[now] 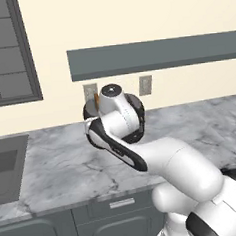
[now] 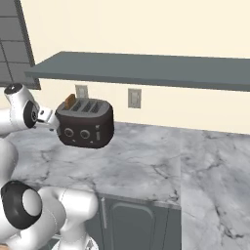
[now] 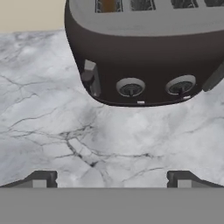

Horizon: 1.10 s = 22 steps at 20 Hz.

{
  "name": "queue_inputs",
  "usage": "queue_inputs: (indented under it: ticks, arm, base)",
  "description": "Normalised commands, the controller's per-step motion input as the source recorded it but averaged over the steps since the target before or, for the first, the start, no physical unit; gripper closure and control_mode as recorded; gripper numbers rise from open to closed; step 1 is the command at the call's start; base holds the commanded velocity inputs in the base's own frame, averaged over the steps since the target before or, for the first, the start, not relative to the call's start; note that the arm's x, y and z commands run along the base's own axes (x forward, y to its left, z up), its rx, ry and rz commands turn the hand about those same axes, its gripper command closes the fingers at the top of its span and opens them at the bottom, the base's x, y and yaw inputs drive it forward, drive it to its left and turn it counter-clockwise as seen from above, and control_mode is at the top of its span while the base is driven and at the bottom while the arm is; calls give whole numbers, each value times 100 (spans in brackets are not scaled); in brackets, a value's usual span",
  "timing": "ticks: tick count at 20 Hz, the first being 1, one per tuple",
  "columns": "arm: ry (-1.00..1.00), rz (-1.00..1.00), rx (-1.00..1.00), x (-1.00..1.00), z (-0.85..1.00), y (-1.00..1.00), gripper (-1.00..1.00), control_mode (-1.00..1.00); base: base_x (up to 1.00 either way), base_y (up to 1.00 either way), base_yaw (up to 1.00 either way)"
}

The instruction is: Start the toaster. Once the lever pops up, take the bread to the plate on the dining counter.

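- Currently the claw (image 3: 112, 180) hangs released, jaws wide, grasping nothing, facing the toaster (image 2: 85, 124) front.
- Toaster sits on the marble worktop (image 2: 141, 161) against the wall; the bread (image 2: 70, 101) stands in its end slot.
- Approach likely aims for the side lever (image 3: 90, 76), apparently not yet pressed.
- Wall outlets (image 2: 134, 97) and shelf (image 2: 146, 68) nearby; nothing blocks the path.

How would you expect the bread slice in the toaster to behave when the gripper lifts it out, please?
The bread looks thin and flat, so it is probably light and fairly stiff, though crushable. It stands upright in the end slot of the toaster, so it likely needs a straight pull up.
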Motion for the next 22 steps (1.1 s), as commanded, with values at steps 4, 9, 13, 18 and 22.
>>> queue_inputs:
  ticks: [4, 9, 13, 18, 22]
  arm:
    - [0, 0, 0, 30, -16, 24, -100, -100]
    - [0, 0, 0, 25, -5, 14, -100, -100]
    - [0, 0, 0, 20, 0, 5, -100, -100]
    - [0, 0, 0, 17, 0, 7, -100, -100]
    - [0, 0, 0, 18, 0, 16, -100, -100]
  base:
    - [0, 0, 0]
    - [0, 0, 0]
    - [0, 0, 0]
    - [0, 0, 0]
    - [0, 0, 0]
